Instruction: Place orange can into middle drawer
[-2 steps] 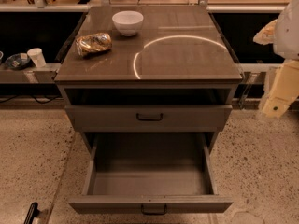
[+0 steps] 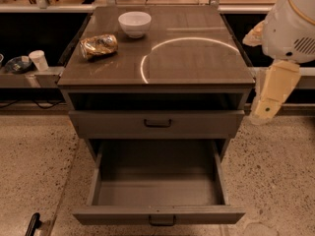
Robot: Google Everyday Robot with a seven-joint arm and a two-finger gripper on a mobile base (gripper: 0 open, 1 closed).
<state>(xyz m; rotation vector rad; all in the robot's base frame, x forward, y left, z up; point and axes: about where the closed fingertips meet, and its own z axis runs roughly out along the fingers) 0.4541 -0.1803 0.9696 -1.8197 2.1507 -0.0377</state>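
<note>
The orange can (image 2: 99, 45) lies on its side on the cabinet top (image 2: 197, 63), at the left, in front of the white bowl (image 2: 134, 23). The middle drawer (image 2: 157, 193) is the lowest one; it is pulled wide open and its flat floor is bare. The shallower drawer (image 2: 157, 123) above it is shut. My white and cream arm (image 2: 275, 82) hangs at the right of the cabinet, apart from the can. A slim dark object shows at the bottom left edge, low over the floor and far from the can.
A bright ring of light (image 2: 189, 58) lies on the cabinet top. A white cup (image 2: 38, 60) and a dark dish (image 2: 17, 64) sit on a low shelf to the left. Speckled floor surrounds the cabinet. Benches with clutter stand behind.
My arm at the right has come a little further left into view. The can, the bowl and the drawers have not moved.
</note>
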